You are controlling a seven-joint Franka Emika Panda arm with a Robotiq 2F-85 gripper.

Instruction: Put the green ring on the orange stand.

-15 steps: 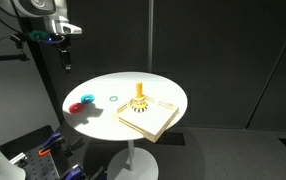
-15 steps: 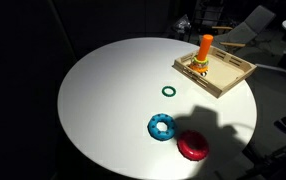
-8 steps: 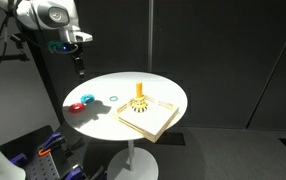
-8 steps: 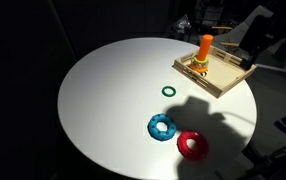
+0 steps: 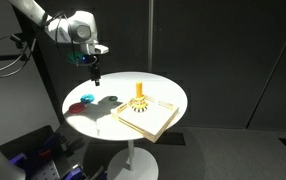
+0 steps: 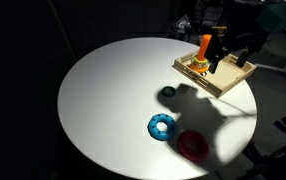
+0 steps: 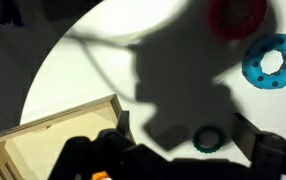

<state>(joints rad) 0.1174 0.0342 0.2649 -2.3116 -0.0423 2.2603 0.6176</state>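
Note:
The green ring (image 6: 169, 93) lies flat on the round white table, in the arm's shadow, between the board and the blue ring. In the wrist view the green ring (image 7: 210, 138) shows between my two dark fingers, well below them. The orange stand (image 5: 139, 97) rises from its ribbed base on the tan square board (image 5: 153, 122); both exterior views show the stand (image 6: 204, 52). My gripper (image 5: 95, 72) hangs above the table, open and empty; it also shows in the other exterior view (image 6: 223, 62) and in the wrist view (image 7: 188, 150).
A blue ring (image 6: 162, 126) and a red ring (image 6: 193, 145) lie near the table edge; both show in the wrist view, blue (image 7: 273, 60) and red (image 7: 237, 15). The board (image 7: 53, 140) has a raised rim. The white table (image 6: 103, 100) stands on a single pedestal.
The arm has swung in from beyond the table's edge to above the table. Its shadow now covers the green and red rings. The rings and the stand have not moved.

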